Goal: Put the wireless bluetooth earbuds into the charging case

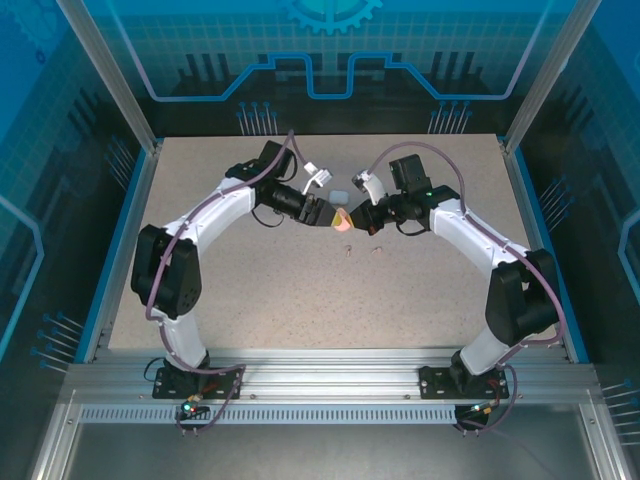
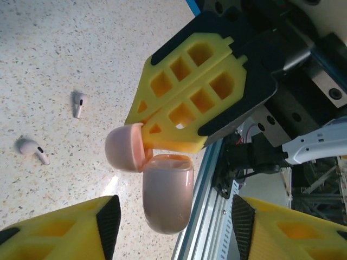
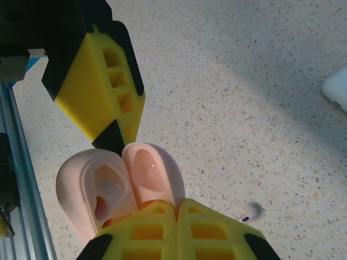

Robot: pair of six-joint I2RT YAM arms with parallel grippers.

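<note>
The spot where the open, glossy pinkish charging case (image 2: 168, 200) is pinched lies hidden under the pressed-together fingers of the right gripper (image 2: 143, 132), and its wells are only dimly made out. The case is held above the table (image 2: 54, 43) by the right gripper, between the spread jaws of the left gripper (image 2: 174, 216), with a gap seen on each side. One pale earbud (image 2: 78, 104) and a second earbud (image 2: 32, 149) are seen lying loose on the table, below the case.
</note>
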